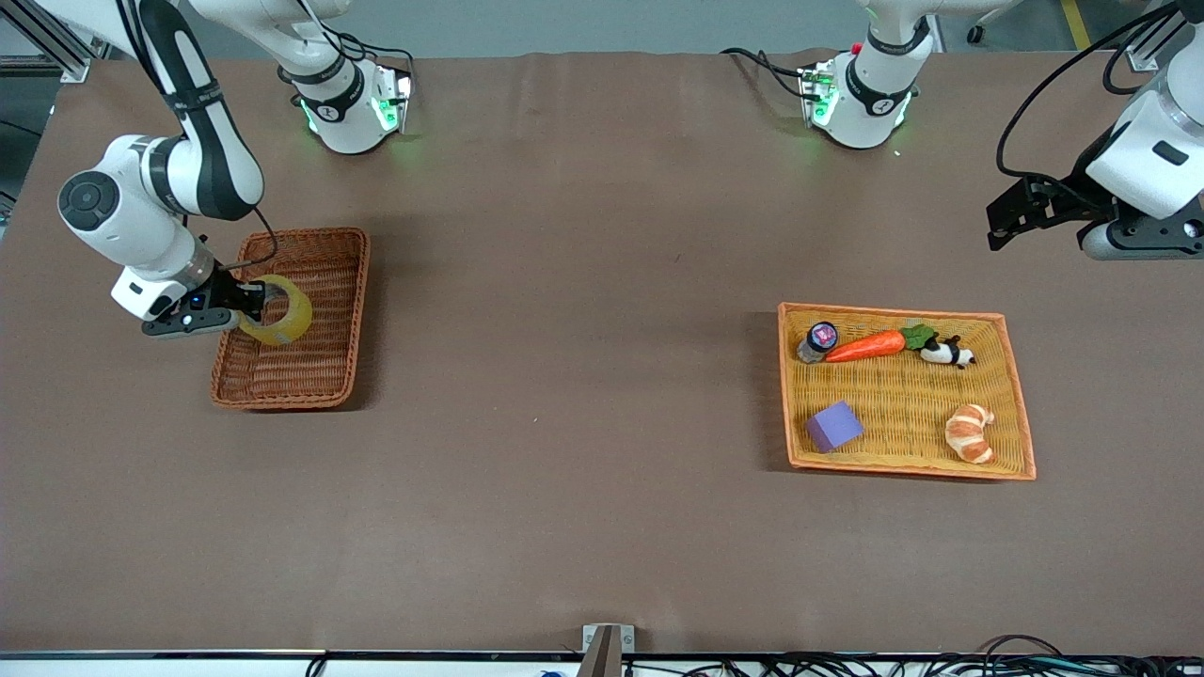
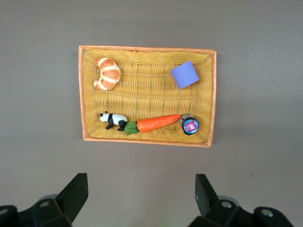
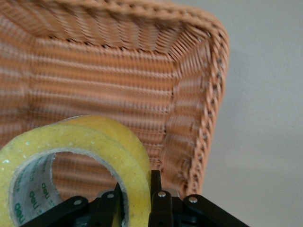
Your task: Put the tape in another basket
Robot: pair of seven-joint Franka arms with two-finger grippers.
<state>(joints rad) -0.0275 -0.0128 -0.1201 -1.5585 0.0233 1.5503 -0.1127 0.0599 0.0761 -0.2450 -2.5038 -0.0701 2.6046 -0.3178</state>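
Observation:
The tape [image 1: 280,312] is a yellowish ring with a grey core. My right gripper [image 1: 252,303] is shut on its wall and holds it over the dark reddish-brown basket [image 1: 331,249] at the right arm's end of the table. In the right wrist view the tape [image 3: 104,142] fills the lower part, one finger inside the ring and one finger [image 3: 156,189] outside, with the basket's wall [image 3: 199,104] around it. My left gripper [image 2: 142,189] is open and empty, up in the air at the left arm's end, and waits.
A wide yellow-orange tray [image 1: 1021,442] lies toward the left arm's end. It holds a carrot [image 1: 870,345], a toy panda [image 1: 947,353], a croissant [image 1: 970,432], a purple block [image 1: 833,426] and a small jar [image 1: 818,339]. Bare brown table lies between the two.

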